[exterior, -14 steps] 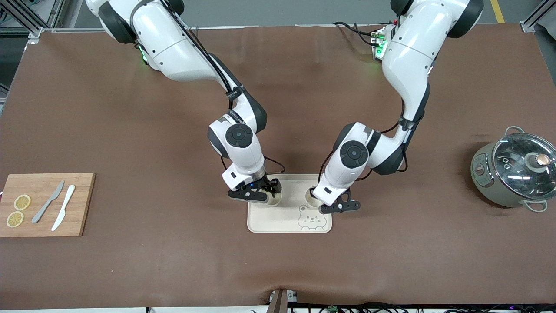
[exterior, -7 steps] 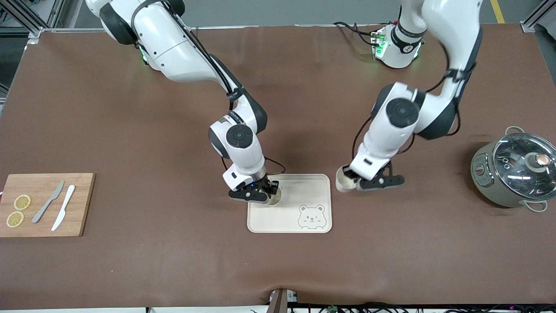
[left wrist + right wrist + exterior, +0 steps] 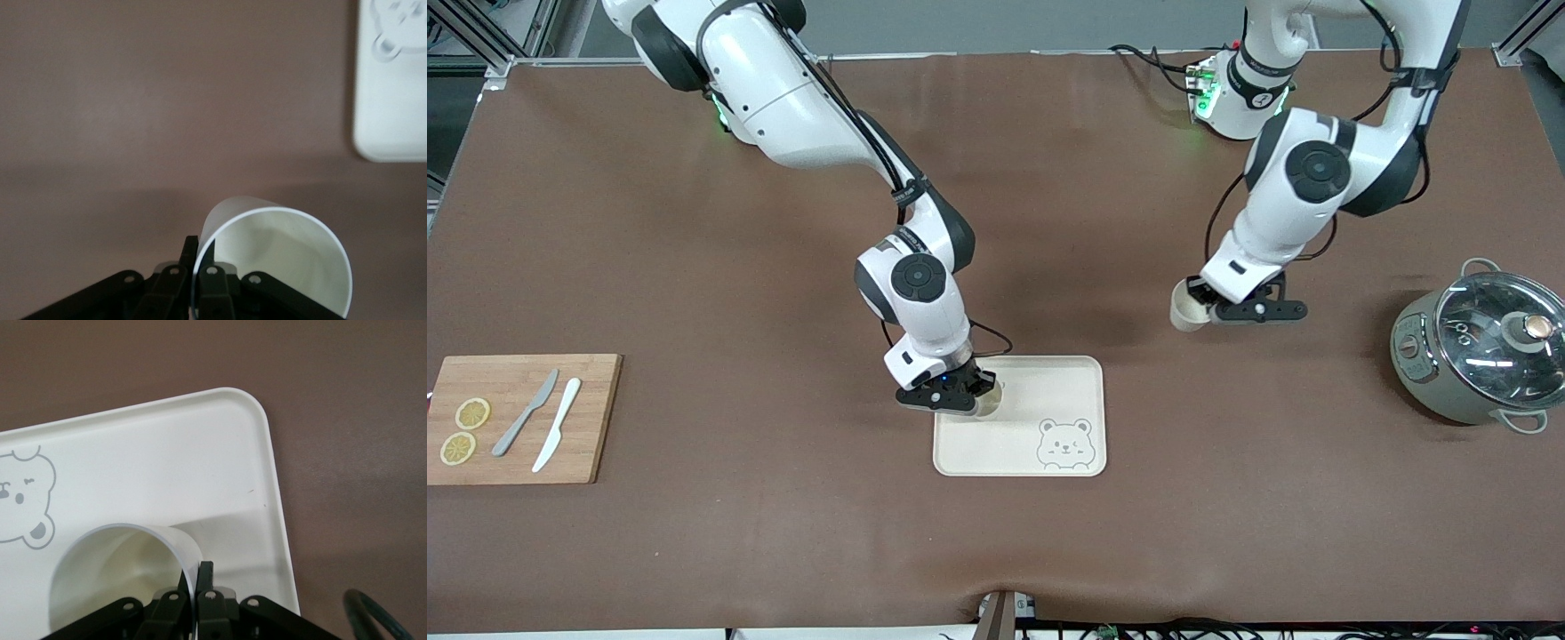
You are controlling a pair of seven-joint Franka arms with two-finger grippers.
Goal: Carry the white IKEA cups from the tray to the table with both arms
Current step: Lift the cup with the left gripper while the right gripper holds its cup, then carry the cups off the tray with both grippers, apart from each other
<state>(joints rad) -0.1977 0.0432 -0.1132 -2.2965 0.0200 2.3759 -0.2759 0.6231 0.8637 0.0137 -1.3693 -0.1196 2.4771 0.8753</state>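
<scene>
A: Wide brown surface (image 3: 694, 267) under a high camera, bamboo cutting board (image 3: 520, 418) with two knives and lemon slices at the right arm's end, a lidded pot (image 3: 1480, 347) at the left arm's end — and the tray (image 3: 1049, 391) between them, nearer the camera.

B: Look at the left end effector (image 3: 1209, 311). It is pinched together on the wall of one white cup (image 3: 1187, 313), carried over bare surface between tray and pot, well apart from the tray.

A: Rim grip, one finger inside, one outside. Sensible for a tapered, handleless cup, I'd say — the wrist view shows the cup (image 3: 280, 260) tilted in the pinch, with the tray's corner (image 3: 393, 100) off to one side.

B: And the right end effector (image 3: 965, 400)?

A: Down at the tray's corner toward the right arm's end, clamped on the rim of the second cup (image 3: 987, 407). From its wrist camera that cup (image 3: 120, 573) sits on the tray floor (image 3: 167, 473), near the bear face.

B: So each arm takes the cup on its own end — no crossing.

A: My read: one cup awaits setting down, the other a lift.
</scene>
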